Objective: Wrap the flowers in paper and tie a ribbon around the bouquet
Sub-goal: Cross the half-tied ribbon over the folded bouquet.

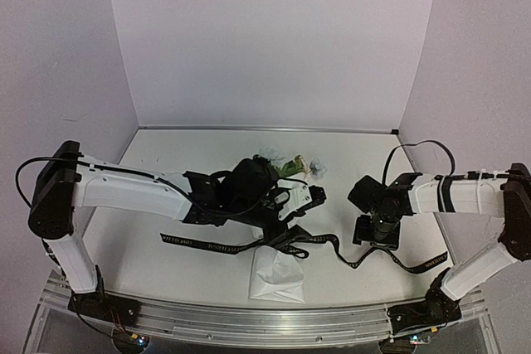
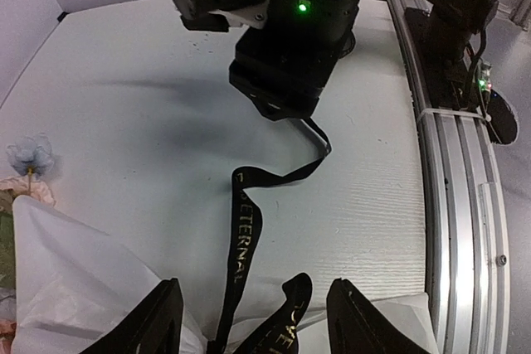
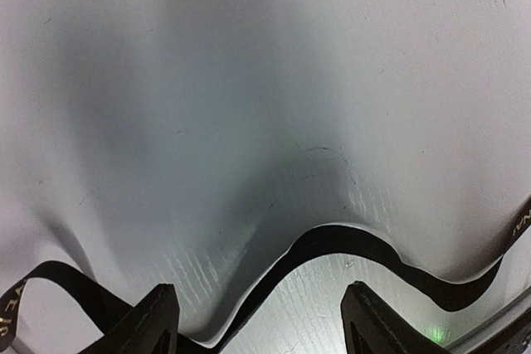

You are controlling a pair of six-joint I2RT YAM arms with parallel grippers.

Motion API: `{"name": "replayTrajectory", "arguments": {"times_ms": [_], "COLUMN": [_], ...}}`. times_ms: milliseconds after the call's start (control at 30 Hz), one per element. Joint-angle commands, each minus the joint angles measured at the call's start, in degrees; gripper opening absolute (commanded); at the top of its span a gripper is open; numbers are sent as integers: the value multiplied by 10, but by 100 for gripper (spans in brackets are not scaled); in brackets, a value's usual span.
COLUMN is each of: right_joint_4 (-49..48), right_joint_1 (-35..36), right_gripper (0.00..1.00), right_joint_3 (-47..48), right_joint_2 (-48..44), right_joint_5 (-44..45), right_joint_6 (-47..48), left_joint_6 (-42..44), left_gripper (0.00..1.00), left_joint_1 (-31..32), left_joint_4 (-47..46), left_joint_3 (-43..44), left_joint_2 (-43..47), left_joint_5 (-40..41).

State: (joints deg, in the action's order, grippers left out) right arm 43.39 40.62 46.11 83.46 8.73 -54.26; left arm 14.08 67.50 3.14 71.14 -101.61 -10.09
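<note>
The bouquet lies mid-table, its flowers [image 1: 292, 166] pointing to the back and its white paper [image 1: 278, 278] cone end toward the front; my left arm hides its middle. The black ribbon [image 1: 216, 246] runs across the table under the arm to the right. My left gripper [image 1: 314, 197] hovers over the paper [image 2: 66, 279], open, with two loose strands of lettered ribbon [image 2: 246, 230] lying between its fingers [image 2: 158, 321], unpinched. A pale blue flower [image 2: 31, 153] shows at the left edge. My right gripper [image 1: 377, 236] points down, open, over a wavy stretch of ribbon [image 3: 332, 242] that it is not touching.
A metal rail [image 1: 249, 321] runs along the near table edge and appears again as the rail [image 2: 465, 188] at the right of the left wrist view. The right arm's wrist [image 2: 290, 39] hangs close ahead of my left gripper. White walls close the back and sides.
</note>
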Motion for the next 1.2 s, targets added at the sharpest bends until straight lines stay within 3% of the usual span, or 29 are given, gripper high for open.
{"name": "replayTrajectory", "arguments": {"times_ms": [0,233,367,433,533,733,833,1167], "right_joint_4": [-23,-73,-74,-69,-65,-26,35,111], "right_joint_1": [-1,-1,-1,-6,-17,-4,28,65], "right_gripper": [64,43,7,0,0,0,0,0], "right_joint_3": [-6,-44,-6,25,91,295,355,396], "right_joint_2": [24,34,41,41,50,105,111,100], "right_joint_5": [46,65,56,33,-28,-307,-374,-437], "right_joint_6": [-61,-90,-16,32,106,279,353,419], "left_joint_6": [-39,-69,-80,-82,-80,-49,-9,148], "left_gripper": [62,62,62,63,63,63,63,62], "left_joint_1": [-27,-84,-113,-128,-144,-177,-183,-182], "left_joint_4": [-53,-75,-83,-83,-86,-89,-85,-207], "left_joint_3": [-35,-89,-107,-111,-116,-114,-109,-158], "left_joint_2": [64,127,145,149,152,153,142,98], "left_joint_5": [14,-10,-27,-36,-54,-92,-109,-187]}}
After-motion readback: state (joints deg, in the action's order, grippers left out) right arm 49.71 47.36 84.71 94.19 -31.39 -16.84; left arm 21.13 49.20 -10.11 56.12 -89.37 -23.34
